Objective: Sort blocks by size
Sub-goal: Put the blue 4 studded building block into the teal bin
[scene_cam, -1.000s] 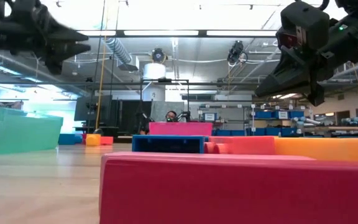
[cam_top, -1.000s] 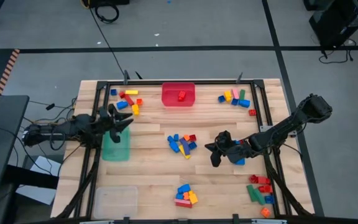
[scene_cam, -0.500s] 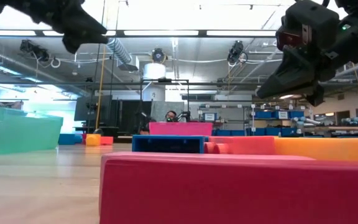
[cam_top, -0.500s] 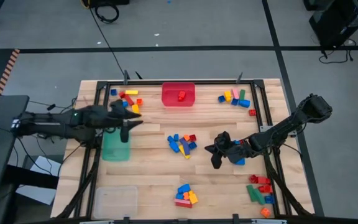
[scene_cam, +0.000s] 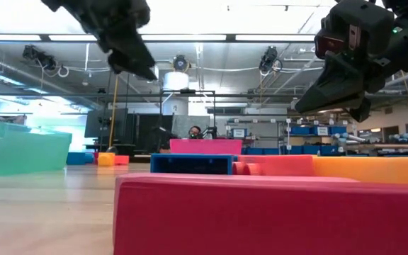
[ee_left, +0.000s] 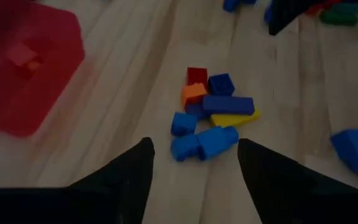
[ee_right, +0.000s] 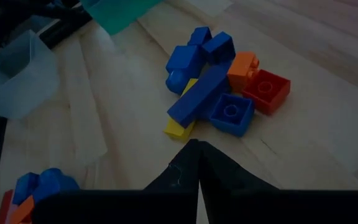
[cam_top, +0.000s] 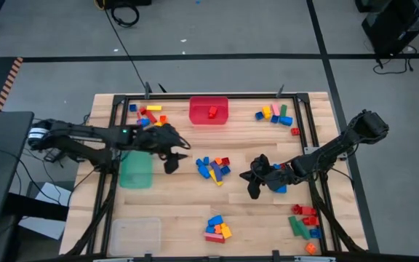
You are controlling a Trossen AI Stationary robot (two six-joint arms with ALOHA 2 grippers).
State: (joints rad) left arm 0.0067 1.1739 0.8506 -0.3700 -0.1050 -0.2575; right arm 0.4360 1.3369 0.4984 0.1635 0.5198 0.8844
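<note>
**Sorting barely begun: most blocks are still lying loose on the table**

I am working over a wooden table [cam_top: 180, 193] with both arms, using the central heap of blocks [cam_top: 213, 168] as my landmark.

My left gripper [cam_top: 172, 164] is hovering just to the left of that heap, fingers spread apart and holding nothing. Through my left wrist camera I am looking down between them at the heap's blue bricks [ee_left: 202, 142], with a yellow bar, an orange piece and a red piece beside them.

My right gripper [cam_top: 252, 188] is waiting to the right of the heap, a little nearer the front edge, fingers pinched together and empty.

I am judging the task as only just started. The red bin [cam_top: 209, 110], behind the heap, is holding a single red block [cam_top: 212, 112]. The green bin [cam_top: 135, 171], left of the heap, and the clear bin [cam_top: 134, 233], front-left of it, are showing no blocks that I can make out.

Six loose clusters are still waiting: the central heap, one behind-left [cam_top: 150, 117], one behind-right [cam_top: 276, 114], one in front [cam_top: 217, 228], one front-right [cam_top: 304, 220] and one to the right, partly hidden under my right arm.
</note>
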